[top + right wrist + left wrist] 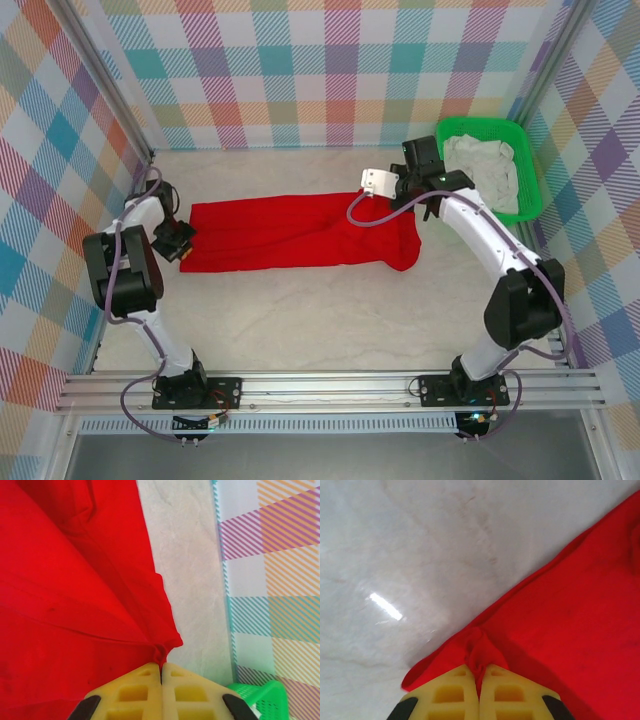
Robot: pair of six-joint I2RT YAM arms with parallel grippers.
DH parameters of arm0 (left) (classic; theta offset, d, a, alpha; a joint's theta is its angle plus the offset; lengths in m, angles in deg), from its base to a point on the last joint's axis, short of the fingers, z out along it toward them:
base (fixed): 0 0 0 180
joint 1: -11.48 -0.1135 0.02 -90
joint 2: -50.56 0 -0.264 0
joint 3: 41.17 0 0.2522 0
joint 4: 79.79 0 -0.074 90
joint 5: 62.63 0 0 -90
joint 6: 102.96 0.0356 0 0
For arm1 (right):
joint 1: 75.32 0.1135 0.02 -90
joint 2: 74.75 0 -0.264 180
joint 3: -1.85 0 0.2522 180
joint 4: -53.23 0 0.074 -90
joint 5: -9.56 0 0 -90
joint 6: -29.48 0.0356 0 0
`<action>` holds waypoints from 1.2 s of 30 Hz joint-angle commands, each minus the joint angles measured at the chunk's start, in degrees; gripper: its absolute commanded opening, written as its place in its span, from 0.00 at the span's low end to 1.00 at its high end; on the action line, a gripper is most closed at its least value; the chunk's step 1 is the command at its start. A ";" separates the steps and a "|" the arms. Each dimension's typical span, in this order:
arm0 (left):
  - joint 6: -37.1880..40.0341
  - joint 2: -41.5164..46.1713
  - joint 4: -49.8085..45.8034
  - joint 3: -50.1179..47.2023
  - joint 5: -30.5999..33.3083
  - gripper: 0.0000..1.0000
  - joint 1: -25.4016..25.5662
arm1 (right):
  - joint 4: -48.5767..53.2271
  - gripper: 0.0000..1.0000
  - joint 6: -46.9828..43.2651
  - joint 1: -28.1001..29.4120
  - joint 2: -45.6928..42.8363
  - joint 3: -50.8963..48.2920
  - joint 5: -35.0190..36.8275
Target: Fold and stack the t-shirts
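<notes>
Tabletop (300,320), t-shirt (290,232), likely folded, in end effectors (479,672) (161,667)

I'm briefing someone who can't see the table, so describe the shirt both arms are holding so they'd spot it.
Start at the pale table inside the plaid walls. Across its middle lies the red t-shirt, a long band, pinched at its ends by the left gripper and right gripper. It is the bright red cloth; the pale garment sits in the green basket.
</notes>
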 commanded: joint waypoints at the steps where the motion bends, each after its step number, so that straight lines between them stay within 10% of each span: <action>1: 0.93 -1.58 -3.75 4.34 -0.49 0.00 0.97 | 2.50 0.00 -1.72 -0.33 1.72 2.04 -1.28; 11: -0.10 -4.67 -5.76 8.66 0.12 0.00 1.19 | 1.78 0.00 -0.17 -1.01 2.01 0.18 -1.43; 21: -0.60 -4.26 -3.04 6.11 -1.30 0.74 1.19 | 2.53 0.00 0.83 -1.25 7.14 4.60 -1.61; 36: 0.57 3.12 0.16 -2.72 -2.26 0.82 1.22 | 5.82 0.00 10.94 -1.33 26.68 21.46 -0.46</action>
